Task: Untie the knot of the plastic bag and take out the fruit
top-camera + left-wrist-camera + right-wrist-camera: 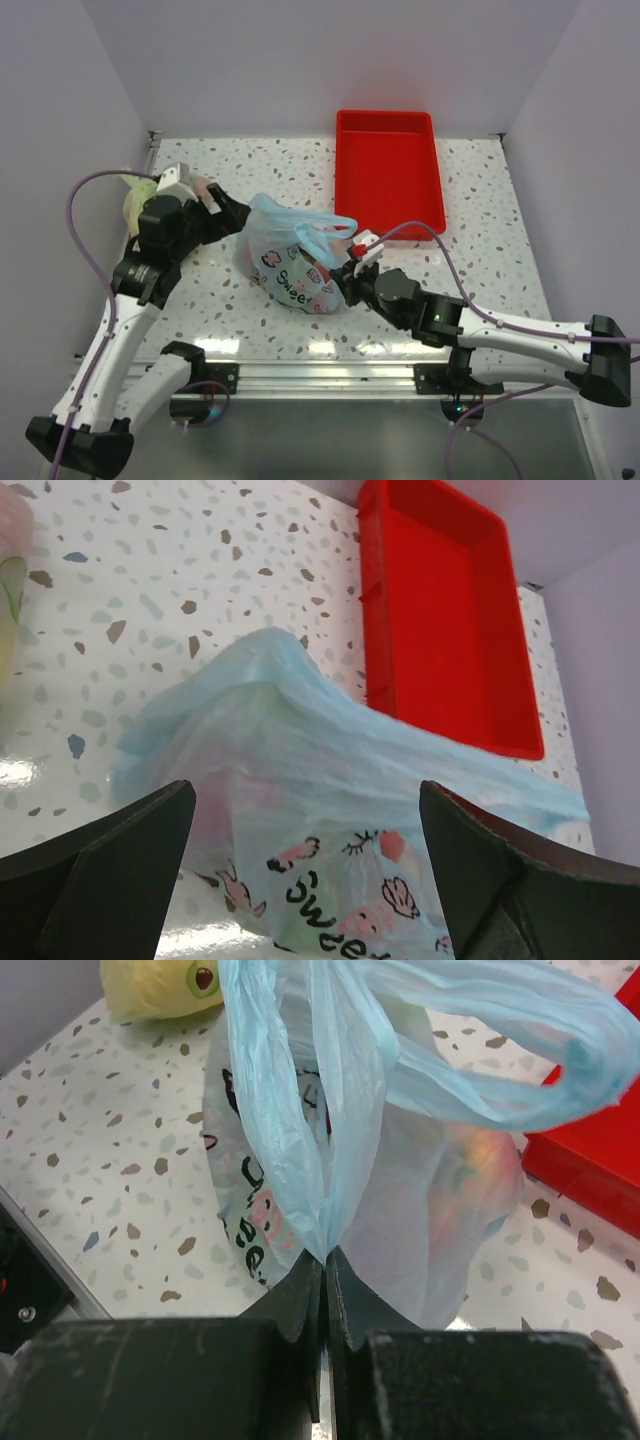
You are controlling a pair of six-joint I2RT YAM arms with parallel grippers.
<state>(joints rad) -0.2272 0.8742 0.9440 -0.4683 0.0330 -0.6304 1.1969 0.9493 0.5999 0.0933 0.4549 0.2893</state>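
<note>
The light blue plastic bag (285, 258) with the cartoon face and black lettering sits mid-table. My right gripper (325, 1256) is shut on a gathered strip of its blue film, just below a handle loop (480, 1040) that arches to the right. Orange-red fruit (478, 1165) shows dimly through the bag's wall. My left gripper (306, 790) is open, its dark fingers (110, 865) standing either side of the bag's (300, 770) left end without touching it. In the top view it (228, 212) hovers at the bag's upper left. The knot does not show in any view.
A red tray (390, 170) stands behind and to the right of the bag, close to the right gripper (348, 272). A yellow-green bag (135, 195) lies at the table's left edge behind the left arm. White walls enclose the speckled table.
</note>
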